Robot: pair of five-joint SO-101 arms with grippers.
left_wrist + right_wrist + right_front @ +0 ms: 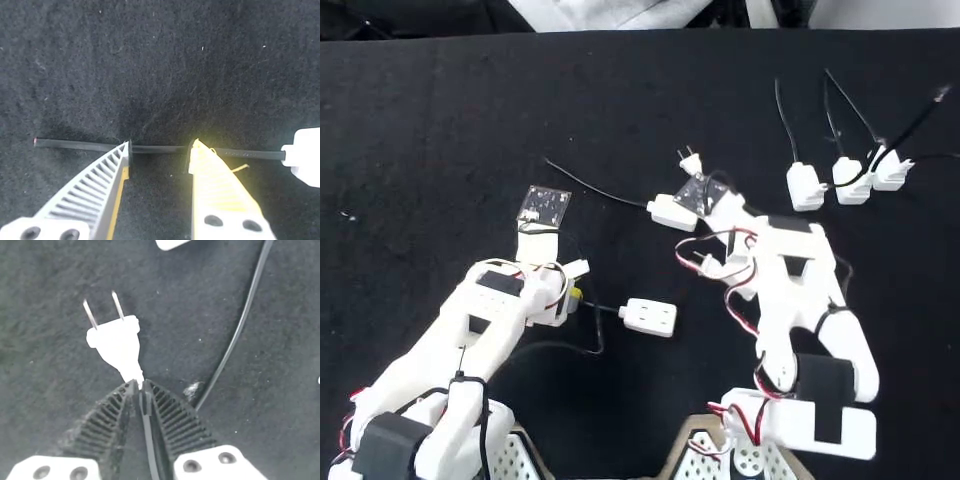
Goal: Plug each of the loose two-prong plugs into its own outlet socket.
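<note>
Starting from the white outlet block (649, 316), lying flat on the black worktop (440, 120). Up beyond the block and a touch right, well apart from it: the two-prong plug (114, 338), white, lying flat, prongs pointing away from the arms. Another plug, nearer the block, pinched right at its neck by the right hand (139, 385), fingers closed tight on the black cord (146, 425), no gap left. Between block and far plug, another white piece (668, 212) with its own cord. Just left of the block, over to the left hand (160, 145): partly open, gripping nothing, thin black cable (75, 145) running crosswise right at both fingertips. Far up and right of the block, three more white plug pieces (848, 182) in a row, cords trailing away.
</note>
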